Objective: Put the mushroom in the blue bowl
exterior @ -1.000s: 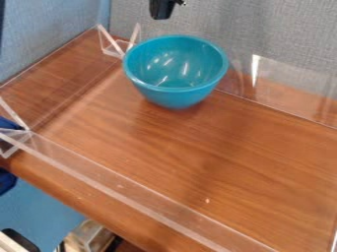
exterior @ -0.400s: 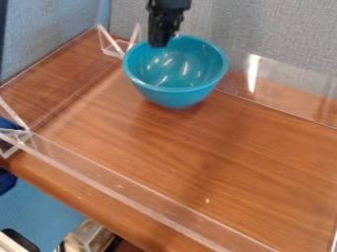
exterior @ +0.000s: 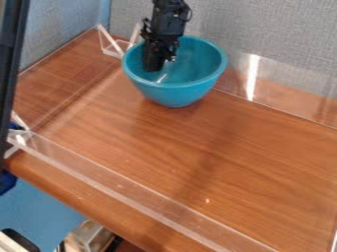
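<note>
Lowered into the blue bowl (exterior: pixel 175 74) on the wooden table (exterior: pixel 198 148), tool (exterior: pixel 158 61) pressed together

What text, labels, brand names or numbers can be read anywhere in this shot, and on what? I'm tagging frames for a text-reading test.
None: no readable text in this view.
The blue bowl has plain glossy sides with no label or mark.
The gripper, dark and lowered into the bowl, shows no legible lettering.
The wooden table and the clear plastic walls around it carry no signs or numbers.
</note>
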Controlling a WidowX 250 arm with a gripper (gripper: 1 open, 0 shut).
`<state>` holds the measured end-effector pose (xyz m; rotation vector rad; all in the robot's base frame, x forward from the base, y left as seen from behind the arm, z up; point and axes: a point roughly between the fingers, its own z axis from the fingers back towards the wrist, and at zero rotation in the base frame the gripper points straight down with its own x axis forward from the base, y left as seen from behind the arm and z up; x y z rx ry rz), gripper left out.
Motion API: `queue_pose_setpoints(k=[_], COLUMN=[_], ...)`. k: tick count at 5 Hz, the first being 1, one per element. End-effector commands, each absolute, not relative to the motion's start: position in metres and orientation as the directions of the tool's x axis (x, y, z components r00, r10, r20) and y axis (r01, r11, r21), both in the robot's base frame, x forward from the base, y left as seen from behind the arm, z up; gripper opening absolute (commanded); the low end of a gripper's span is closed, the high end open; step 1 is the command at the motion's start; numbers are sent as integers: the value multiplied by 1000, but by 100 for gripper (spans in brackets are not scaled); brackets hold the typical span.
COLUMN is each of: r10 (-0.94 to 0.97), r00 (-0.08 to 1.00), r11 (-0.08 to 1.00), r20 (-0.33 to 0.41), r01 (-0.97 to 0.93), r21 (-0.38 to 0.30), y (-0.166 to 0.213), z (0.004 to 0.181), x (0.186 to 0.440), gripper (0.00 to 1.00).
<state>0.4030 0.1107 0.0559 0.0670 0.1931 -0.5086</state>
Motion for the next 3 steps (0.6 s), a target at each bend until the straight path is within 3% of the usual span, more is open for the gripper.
queue_pose_setpoints(k=[1,2,3], r10=[-497,-523,-580], r00=[854,836,797], r11=[858,842,802], r20=[-156,-162,-167], r01=[510,537,595], r21=[59,55,56], y=[108,101,105], z=[73,66,58], x=[404,395,400], gripper=[100,0,0])
